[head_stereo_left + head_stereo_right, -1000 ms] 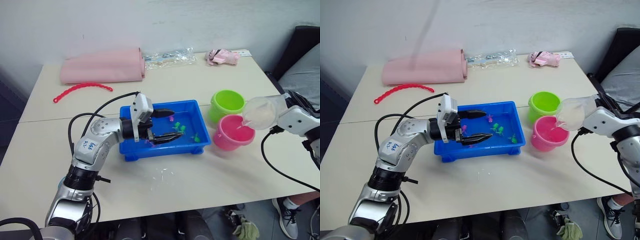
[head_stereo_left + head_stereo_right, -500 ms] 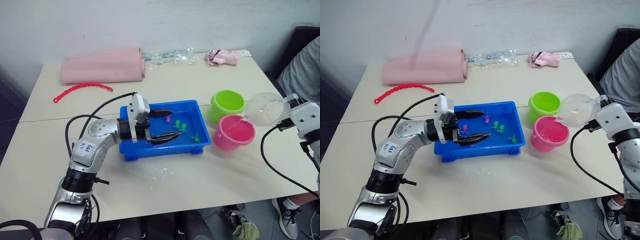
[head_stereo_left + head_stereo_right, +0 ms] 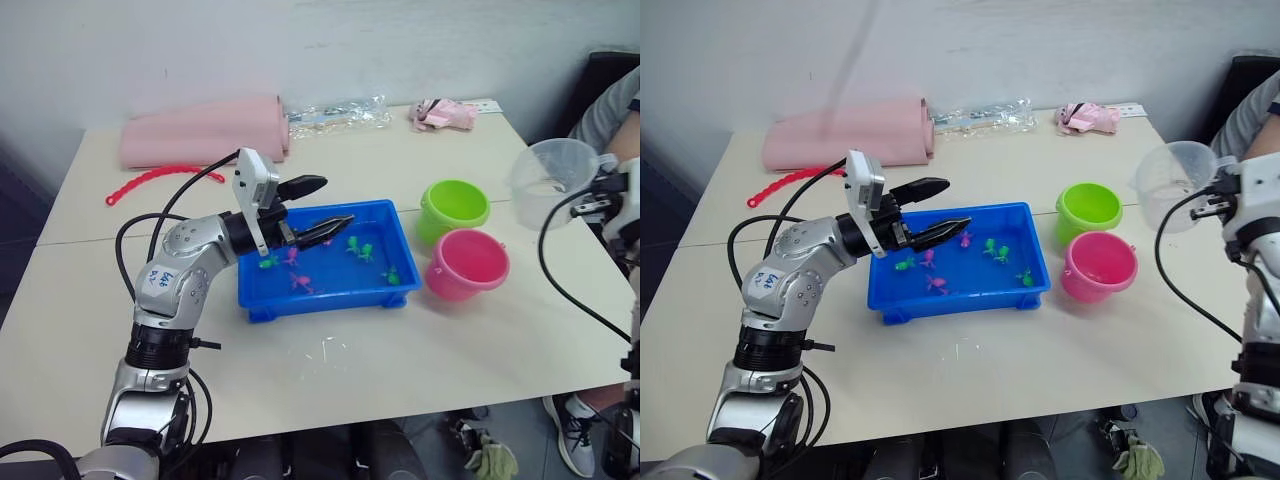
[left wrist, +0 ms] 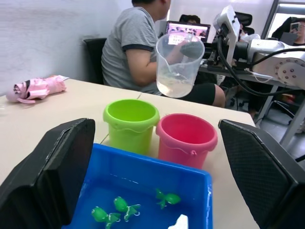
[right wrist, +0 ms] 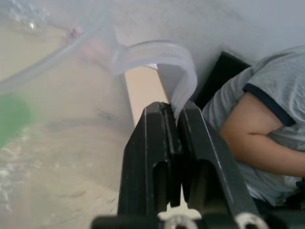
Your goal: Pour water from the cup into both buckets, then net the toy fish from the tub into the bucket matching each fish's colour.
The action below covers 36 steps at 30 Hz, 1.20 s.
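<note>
Cup of clear plastic hangs upright in the air over the table's right part, near the two buckets; the right gripper has its fingers pressed together on the cup's handle, and a little water sits in the bottom. On the table, the green bucket and the pink bucket stand touching, just right of the blue tub. Green and pink toy fish lie in the tub's water. The left gripper hovers over the tub's far left corner, its fingers spread and empty. The pink bucket may hold some water, though that is hard to make out. A person sits beyond the table.
</note>
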### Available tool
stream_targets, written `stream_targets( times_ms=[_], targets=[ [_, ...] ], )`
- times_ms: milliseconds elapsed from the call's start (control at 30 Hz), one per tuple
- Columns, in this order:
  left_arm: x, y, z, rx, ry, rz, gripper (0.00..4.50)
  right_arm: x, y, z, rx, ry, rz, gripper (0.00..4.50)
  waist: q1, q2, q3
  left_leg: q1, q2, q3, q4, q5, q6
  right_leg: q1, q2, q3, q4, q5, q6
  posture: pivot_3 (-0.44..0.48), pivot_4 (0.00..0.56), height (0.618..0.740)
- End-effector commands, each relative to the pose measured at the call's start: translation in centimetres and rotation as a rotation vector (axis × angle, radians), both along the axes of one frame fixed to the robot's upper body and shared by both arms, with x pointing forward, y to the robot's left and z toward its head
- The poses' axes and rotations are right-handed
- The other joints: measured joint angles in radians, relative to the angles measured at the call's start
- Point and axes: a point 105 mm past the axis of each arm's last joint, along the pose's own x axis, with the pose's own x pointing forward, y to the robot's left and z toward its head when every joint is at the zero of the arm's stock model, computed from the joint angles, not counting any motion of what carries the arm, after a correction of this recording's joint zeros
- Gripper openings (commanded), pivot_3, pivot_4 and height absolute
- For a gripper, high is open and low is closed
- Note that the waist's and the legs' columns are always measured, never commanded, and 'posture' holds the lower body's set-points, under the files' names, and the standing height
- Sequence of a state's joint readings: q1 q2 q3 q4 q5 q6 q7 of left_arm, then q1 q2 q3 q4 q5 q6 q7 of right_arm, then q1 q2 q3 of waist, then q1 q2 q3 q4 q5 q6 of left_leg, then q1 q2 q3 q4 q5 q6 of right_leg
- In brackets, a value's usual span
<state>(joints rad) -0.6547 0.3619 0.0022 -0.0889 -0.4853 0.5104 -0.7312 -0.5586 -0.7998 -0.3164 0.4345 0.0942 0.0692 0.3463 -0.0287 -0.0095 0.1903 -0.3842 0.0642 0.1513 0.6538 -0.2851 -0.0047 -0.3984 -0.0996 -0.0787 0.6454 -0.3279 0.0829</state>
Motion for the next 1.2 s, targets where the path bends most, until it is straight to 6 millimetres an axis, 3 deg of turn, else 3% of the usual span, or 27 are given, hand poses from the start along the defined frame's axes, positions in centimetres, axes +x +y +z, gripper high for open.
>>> stream_targets(
  times_ms=[33,200,367,733,1200],
  targets=[
    [0.1,-0.1,0.9,0.009,-0.054,0.014,4.5,0.6,-0.5,2.2,-0.076,-0.094,-0.064,0.05,0.0,0.0,0.0,0.0,0.0,0.0,0.0,0.0,0.0,-0.001,0.0,0.0,0.0,0.0,0.0,0.0,0.15,0.74],
    [0.2,-0.1,0.5,0.045,-0.064,0.029,4.5,1.7,-0.5,2.4,-0.169,-0.12,-0.105,0.05,0.001,0.0,0.0,-0.003,0.0,0.0,0.0,0.0,0.0,-0.003,0.0,0.0,0.0,0.0,0.0,0.0,0.15,0.74],
    [0.8,0.4,0.3,0.067,-0.079,0.092,4.5,2.5,1.3,3.1,-0.393,-0.131,-0.061,0.05,0.0,0.0,0.0,-0.003,0.0,0.001,0.0,0.0,0.0,-0.003,0.0,0.0,0.0,0.0,0.0,0.0,0.15,0.74],
    [1.0,-0.3,-0.7,0.076,-0.079,0.062,4.5,3.3,3.7,4.2,-0.695,-0.2,-0.042,0.05,-0.001,0.0,0.0,-0.003,0.001,0.002,0.0,0.0,0.0,-0.005,0.0,0.002,0.001,0.0,0.0,0.0,0.15,0.74],
    [0.5,-0.7,-1.0,0.065,-0.068,0.036,4.5,3.4,4.9,5.7,-0.9,-0.289,-0.088,0.05,-0.003,0.0,0.0,-0.005,0.001,0.009,0.001,0.0,-0.001,-0.013,0.0,0.002,0.007,0.0,0.0,0.0,0.15,0.74]
  ],
)
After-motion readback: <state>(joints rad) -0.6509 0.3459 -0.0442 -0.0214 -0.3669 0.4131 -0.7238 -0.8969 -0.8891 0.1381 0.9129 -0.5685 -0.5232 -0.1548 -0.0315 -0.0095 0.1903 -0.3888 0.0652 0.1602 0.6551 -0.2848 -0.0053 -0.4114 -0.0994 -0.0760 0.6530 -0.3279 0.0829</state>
